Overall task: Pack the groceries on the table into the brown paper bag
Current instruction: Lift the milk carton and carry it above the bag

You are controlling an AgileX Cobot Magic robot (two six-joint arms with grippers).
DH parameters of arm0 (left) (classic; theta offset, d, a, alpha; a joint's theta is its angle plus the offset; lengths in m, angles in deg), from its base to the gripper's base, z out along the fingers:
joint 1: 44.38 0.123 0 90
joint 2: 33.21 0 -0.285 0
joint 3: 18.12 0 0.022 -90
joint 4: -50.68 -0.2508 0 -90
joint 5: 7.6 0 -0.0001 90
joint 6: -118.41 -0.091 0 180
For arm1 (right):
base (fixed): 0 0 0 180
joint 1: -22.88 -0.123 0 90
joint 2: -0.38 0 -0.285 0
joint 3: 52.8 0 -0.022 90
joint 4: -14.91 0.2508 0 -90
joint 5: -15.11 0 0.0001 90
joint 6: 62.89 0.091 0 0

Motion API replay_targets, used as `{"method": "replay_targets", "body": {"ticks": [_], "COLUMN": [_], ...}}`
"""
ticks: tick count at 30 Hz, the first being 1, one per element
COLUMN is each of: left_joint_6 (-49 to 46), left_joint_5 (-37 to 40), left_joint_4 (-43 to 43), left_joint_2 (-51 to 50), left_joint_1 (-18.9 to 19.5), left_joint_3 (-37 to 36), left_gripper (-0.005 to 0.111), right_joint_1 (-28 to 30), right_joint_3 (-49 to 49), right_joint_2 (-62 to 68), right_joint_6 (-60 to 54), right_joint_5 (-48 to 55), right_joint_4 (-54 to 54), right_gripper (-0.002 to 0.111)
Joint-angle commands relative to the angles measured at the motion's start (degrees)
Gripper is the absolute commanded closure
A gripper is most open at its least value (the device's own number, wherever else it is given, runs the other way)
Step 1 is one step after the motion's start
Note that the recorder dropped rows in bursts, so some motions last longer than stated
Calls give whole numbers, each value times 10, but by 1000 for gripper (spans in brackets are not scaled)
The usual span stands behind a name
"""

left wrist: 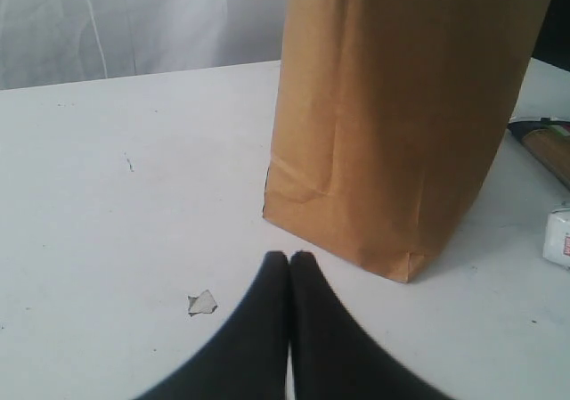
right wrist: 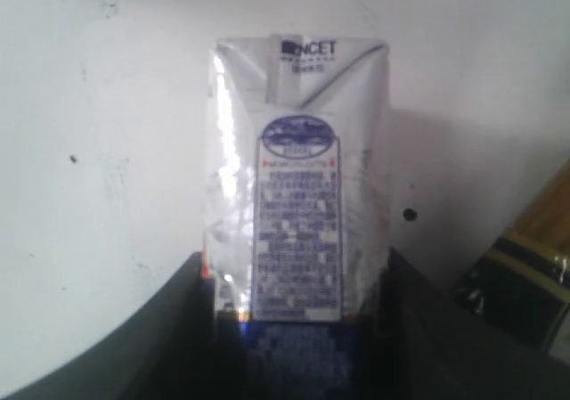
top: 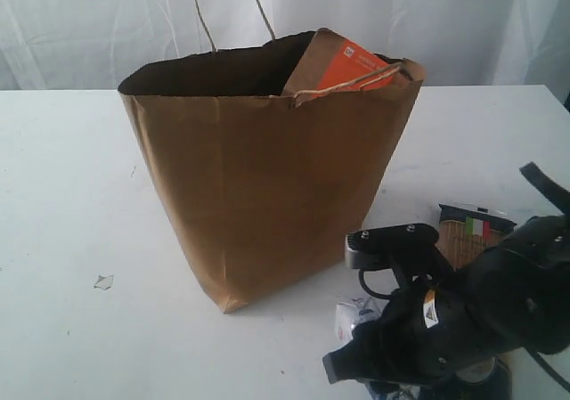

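The right gripper (right wrist: 297, 266) had its fingers clamped on the flanks of the small blue-white carton (right wrist: 298, 168), top fold reading "NCET", finer print illegible. The carton sat on the white table (top: 62, 195) at five o'clock of the brown paper bag (top: 267, 195), with the flag-marked spaghetti pack (top: 465, 231) beside it. The left gripper (left wrist: 289, 262), fingers together, faced the bag. An orange-labelled brown pouch (top: 343, 66) stuck out of the bag's top.

The brown paper bag (top: 258, 186) is standing mid-table (top: 62, 195), blocking the centre. A brown pouch (top: 343, 66) is filling the right corner of its mouth; the rest of the opening is gaping free. Open surface is stretching left, holding only a paper scrap (top: 104, 281). Right of the bag, a small carton (right wrist: 298, 204) and spaghetti pack (top: 460, 240) are crowding the surface.
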Motion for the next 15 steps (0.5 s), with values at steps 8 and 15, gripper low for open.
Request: {"method": "replay_targets", "body": {"ticks": [8,15], "left_joint_6": [0,0], "left_joint_5": [2,2], "left_joint_4": [2,2], "left_joint_2": [3,3], "left_joint_1": [0,0], "left_joint_3": [-2,-2], "left_gripper": [107,107], "right_joint_1": [-34,-57], "right_joint_3": [24,24], "right_joint_2": [-21,-21], "right_joint_6": [-7,-8], "right_joint_5": [-5,5], "right_joint_4": [5,7], "right_gripper": [108,108]}}
